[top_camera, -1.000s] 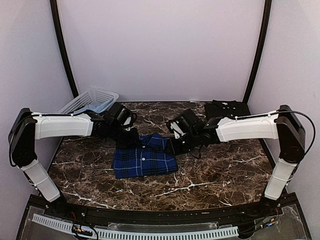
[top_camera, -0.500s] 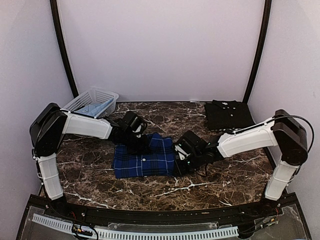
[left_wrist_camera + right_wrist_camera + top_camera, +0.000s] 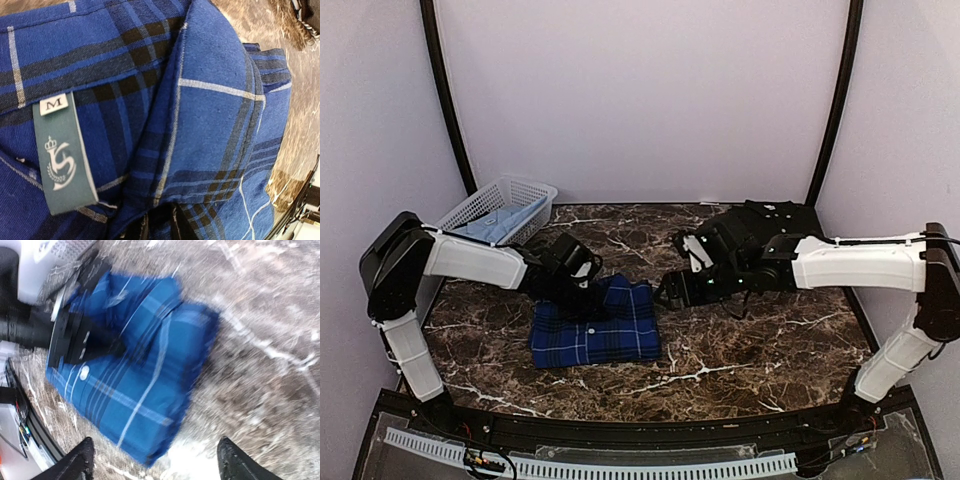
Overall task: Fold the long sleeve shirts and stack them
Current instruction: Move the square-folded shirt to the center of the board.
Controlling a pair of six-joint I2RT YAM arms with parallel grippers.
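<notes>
1. Overhead view: the blue plaid shirt (image 3: 595, 328) lies folded into a tidy rectangle on the marble-patterned table (image 3: 750, 345), left of centre. The black shirt (image 3: 767, 212) lies folded at the far right corner, partly hidden behind the right arm and well apart from the plaid one. Both look folded, but stacking appears not yet done. The left gripper (image 3: 588, 303) is down on the plaid shirt's far edge. The right gripper (image 3: 672, 290) hovers just beside the shirt's right edge, touching nothing. A white lattice basket (image 3: 495, 205) holding pale blue cloth sits at the far left.
2. Left wrist view: plaid cloth fills the frame, royal blue and navy with thin white lines. The collar is turned over beside a green neck label (image 3: 62, 150) marked M. At the bottom edge the dark fingers sit close together with cloth bunched between them, so they seem pinched on the collar area.
3. Right wrist view, blurred: the two fingertips (image 3: 80, 465) stand wide apart above the table with nothing between them. The plaid shirt lies ahead, with the left gripper pressing its far side.
</notes>
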